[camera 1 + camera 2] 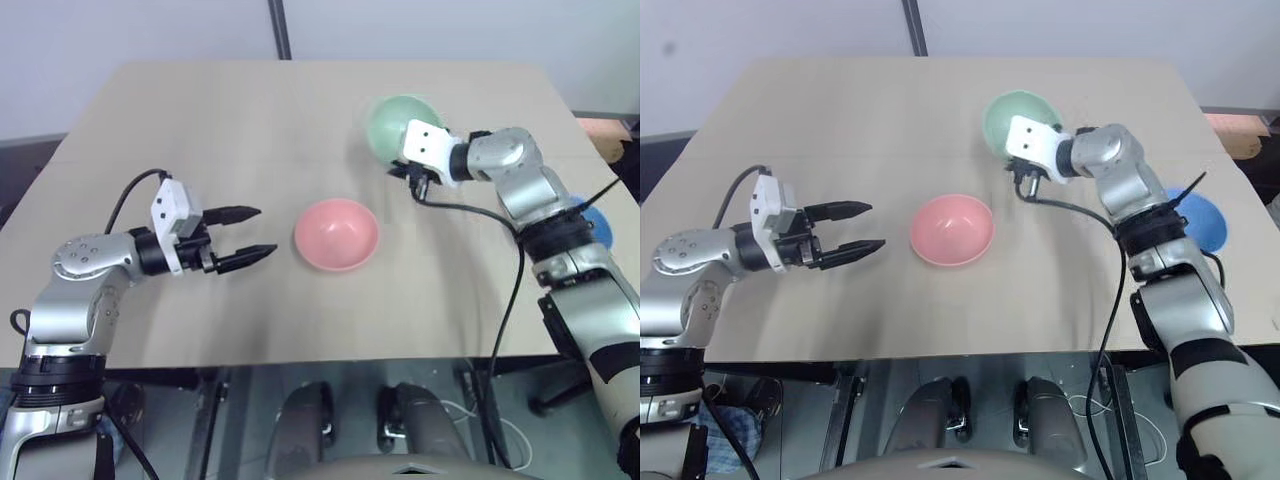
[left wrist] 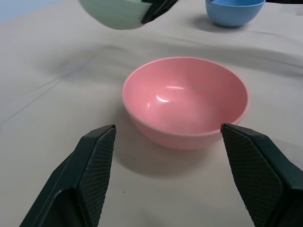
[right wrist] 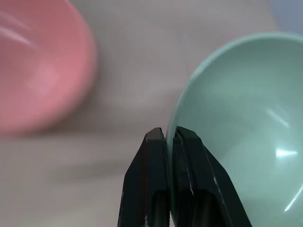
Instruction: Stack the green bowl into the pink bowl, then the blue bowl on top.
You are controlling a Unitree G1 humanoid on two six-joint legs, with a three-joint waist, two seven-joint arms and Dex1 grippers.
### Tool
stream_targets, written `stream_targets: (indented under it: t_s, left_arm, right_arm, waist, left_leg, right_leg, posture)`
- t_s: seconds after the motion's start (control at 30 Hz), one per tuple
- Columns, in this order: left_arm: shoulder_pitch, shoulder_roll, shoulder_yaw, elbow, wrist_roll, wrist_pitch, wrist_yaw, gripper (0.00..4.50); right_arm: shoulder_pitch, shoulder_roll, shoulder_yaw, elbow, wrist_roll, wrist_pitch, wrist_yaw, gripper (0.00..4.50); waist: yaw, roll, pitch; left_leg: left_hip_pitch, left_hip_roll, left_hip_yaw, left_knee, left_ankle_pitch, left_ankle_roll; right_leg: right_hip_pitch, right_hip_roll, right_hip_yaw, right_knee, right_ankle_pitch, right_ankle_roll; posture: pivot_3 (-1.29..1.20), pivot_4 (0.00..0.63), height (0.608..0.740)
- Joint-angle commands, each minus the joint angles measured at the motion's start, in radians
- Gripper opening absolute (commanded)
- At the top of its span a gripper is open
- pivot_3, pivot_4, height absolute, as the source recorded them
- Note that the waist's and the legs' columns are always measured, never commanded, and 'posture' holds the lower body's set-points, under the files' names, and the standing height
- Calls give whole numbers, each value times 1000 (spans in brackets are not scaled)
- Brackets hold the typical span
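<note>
Right fingers (image 3: 166, 137) pinching green bowl (image 3: 236, 123) rim, left fingers (image 1: 255, 232) spread, empty, facing pink bowl (image 1: 336, 233)

no readable text or labels anywhere.

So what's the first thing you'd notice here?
The right gripper pinching the rim of the green bowl, held up off the table. Next, the pink bowl sitting mid-table, with the left gripper open beside it. A blue bowl waits at the right edge.
</note>
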Motion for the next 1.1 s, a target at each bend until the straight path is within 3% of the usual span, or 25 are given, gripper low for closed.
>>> stream_targets:
  t_s: [0.03,0.17,0.37,0.4,0.43,0.47,0.57,0.8,1.1]
  left_arm:
    - [-30,17,9,13,0,-16,-20,3778]
    - [-56,23,0,38,9,-21,-34,3778]
    - [-66,23,-6,54,19,-25,-56,3778]
    - [-68,22,-6,56,21,-27,-58,3778]
    - [-70,21,-5,57,22,-26,-59,3778]
    - [-72,21,-5,58,22,-26,-60,3778]
    - [-74,20,-5,60,24,-28,-64,3778]
    - [-73,16,1,47,4,-20,-74,3778]
    - [-140,23,10,73,-39,5,-123,3778]
  right_arm:
    - [68,-25,43,-349,66,139,110,46]
    - [107,-38,101,-551,64,234,143,46]
    - [114,-58,143,-625,49,263,150,46]
    - [111,-56,144,-626,49,269,144,864]
    - [105,-52,144,-624,47,271,137,1109]
    - [99,-44,139,-618,43,270,122,1774]
    - [79,-32,127,-592,25,262,85,2869]
    - [89,-76,45,-602,47,316,40,2869]
    - [363,-325,-183,-676,39,474,-63,2869]
  waist:
    - [4,0,0]
    - [2,0,0]
    - [2,0,0]
    - [2,0,0]
    - [2,0,0]
    - [2,0,0]
    - [1,0,0]
    - [3,0,0]
    - [10,-1,0]
  left_leg:
    - [0,0,0,0,0,0]
    - [0,0,0,1,0,0]
    - [0,0,0,1,0,0]
    - [0,0,0,1,0,0]
    - [0,0,0,2,0,0]
    - [0,0,0,2,0,0]
    - [0,0,0,2,0,0]
    - [0,0,0,2,0,0]
    - [-1,-1,-1,1,0,0]
  right_leg:
    - [0,0,0,0,0,0]
    - [0,0,0,0,-2,3]
    - [0,0,-1,1,-2,4]
    - [0,0,0,1,-2,4]
    - [0,0,-1,1,-2,4]
    - [0,0,-1,1,-2,3]
    - [0,0,0,1,-2,3]
    - [0,0,-1,1,-2,3]
    - [0,-1,-1,0,-2,4]
  posture:
    - [0,150,740]
    - [0,150,740]
    - [0,150,740]
    - [0,150,740]
    - [0,150,740]
    - [0,150,740]
    - [0,150,740]
    - [0,150,740]
    - [0,150,740]
